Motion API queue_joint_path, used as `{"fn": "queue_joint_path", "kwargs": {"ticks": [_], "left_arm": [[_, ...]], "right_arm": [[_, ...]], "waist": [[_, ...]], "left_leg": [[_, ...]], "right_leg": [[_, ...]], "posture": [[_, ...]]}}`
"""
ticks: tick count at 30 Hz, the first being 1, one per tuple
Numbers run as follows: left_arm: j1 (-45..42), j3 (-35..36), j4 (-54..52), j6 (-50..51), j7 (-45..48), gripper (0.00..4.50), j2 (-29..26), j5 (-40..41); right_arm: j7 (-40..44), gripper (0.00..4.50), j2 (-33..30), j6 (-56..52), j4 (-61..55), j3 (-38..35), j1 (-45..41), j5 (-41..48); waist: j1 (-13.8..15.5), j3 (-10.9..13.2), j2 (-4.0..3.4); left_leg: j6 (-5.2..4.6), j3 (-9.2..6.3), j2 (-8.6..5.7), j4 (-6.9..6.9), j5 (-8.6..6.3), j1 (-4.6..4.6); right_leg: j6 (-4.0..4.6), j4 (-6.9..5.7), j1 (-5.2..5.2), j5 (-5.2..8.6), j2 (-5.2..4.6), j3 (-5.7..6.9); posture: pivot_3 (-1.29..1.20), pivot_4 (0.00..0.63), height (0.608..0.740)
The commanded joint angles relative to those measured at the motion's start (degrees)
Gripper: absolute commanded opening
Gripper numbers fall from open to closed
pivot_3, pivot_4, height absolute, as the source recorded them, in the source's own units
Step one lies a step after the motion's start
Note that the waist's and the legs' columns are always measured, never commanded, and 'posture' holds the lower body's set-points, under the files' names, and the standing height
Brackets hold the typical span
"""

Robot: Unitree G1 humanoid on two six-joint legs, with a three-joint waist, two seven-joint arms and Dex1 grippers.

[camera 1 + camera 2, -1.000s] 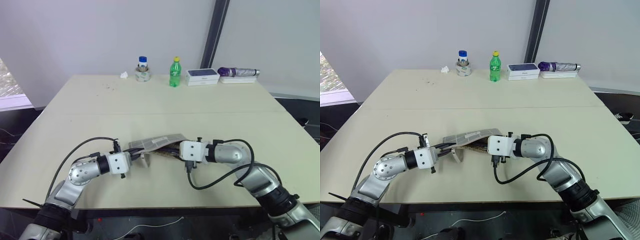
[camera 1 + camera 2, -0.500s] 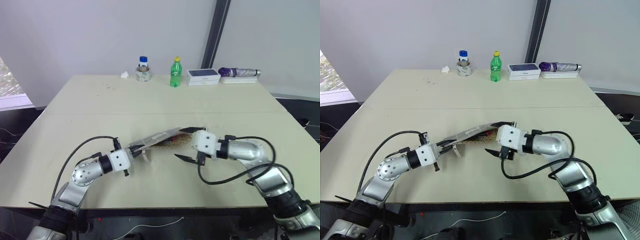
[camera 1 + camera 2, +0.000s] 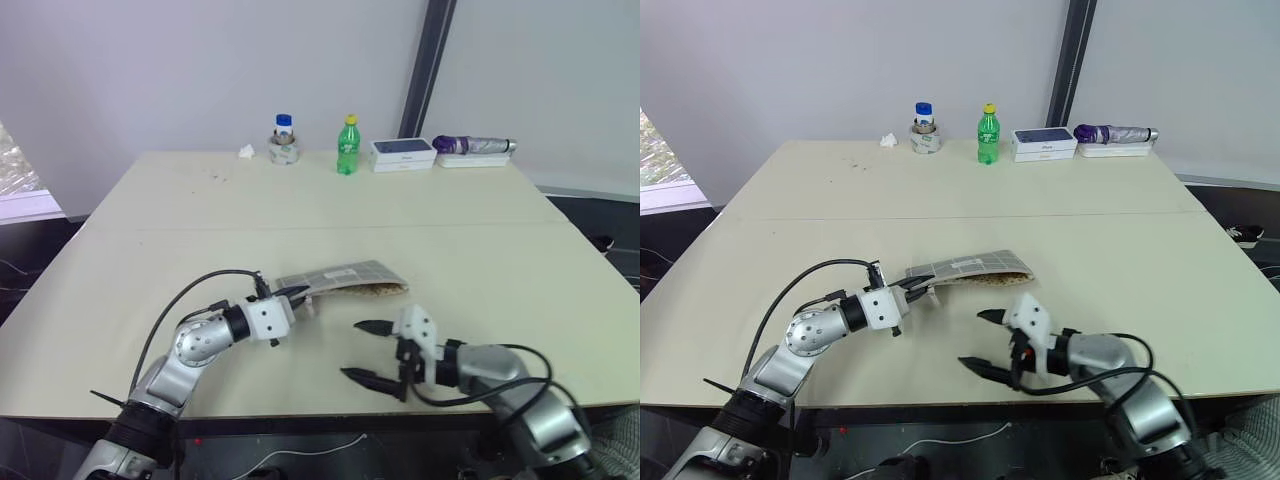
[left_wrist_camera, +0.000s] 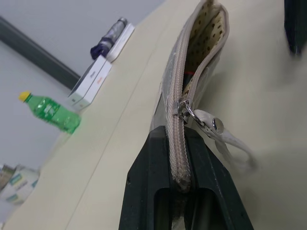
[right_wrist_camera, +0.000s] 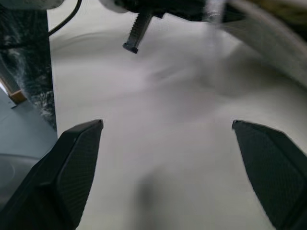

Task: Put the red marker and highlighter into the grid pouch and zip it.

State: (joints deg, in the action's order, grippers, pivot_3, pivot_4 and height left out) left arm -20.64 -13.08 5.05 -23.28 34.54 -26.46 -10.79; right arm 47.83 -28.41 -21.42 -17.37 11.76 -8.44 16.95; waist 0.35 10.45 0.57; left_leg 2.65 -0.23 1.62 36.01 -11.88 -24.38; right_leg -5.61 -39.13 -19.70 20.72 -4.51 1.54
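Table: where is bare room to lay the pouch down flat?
The table is bare between the grid pouch and the far row: green bottle, white box. Crowded at the near edge, around the left gripper and open right gripper.

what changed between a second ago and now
The right gripper left the grid pouch, pulled back toward the table's near edge and stands open and empty. The pouch's raised end dropped flatter onto the table. The left gripper stays shut on the pouch's zipper end; the far-edge items are unmoved.
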Motion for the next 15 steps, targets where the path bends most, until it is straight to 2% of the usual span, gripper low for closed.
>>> {"fn": "queue_joint_path", "kwargs": {"ticks": [1, 5, 15], "left_arm": [[-0.7, -0.6, -3.8, 0.4, 0.3, 0.0, -0.2, -0.7], [-1.3, -1.4, -3.8, 0.9, 0.8, 0.0, -1.1, -2.1], [-1.4, -0.4, -4.8, 4.6, 0.0, 0.0, 1.3, 0.2]], "right_arm": [[-4.8, 4.48, 3.3, 2.3, 3.1, 0.5, -3.3, -3.3], [-6.4, 4.48, 9.7, 1.6, 6.0, 0.4, -6.4, -0.7], [-4.6, 4.48, 13.8, 2.2, 9.9, 1.9, -10.0, -1.0]], "waist": [[0.0, 0.0, 0.0], [0.1, 0.0, -0.01], [0.1, 0.0, 0.0]], "left_leg": [[0.0, 0.0, -0.01, 0.0, 0.0, 0.0], [0.01, 0.02, -0.02, -0.02, 0.0, 0.01], [0.0, 0.0, -0.01, -0.03, 0.0, 0.0]], "right_leg": [[0.0, 0.0, 0.0, 0.0, 0.0, 0.0], [0.0, 0.0, 0.0, 0.0, 0.0, 0.01], [0.0, 0.0, -0.02, 0.0, -0.01, 0.01]], "posture": [[0.0, 0.15, 0.74], [0.0, 0.15, 0.74], [0.0, 0.15, 0.74]]}}
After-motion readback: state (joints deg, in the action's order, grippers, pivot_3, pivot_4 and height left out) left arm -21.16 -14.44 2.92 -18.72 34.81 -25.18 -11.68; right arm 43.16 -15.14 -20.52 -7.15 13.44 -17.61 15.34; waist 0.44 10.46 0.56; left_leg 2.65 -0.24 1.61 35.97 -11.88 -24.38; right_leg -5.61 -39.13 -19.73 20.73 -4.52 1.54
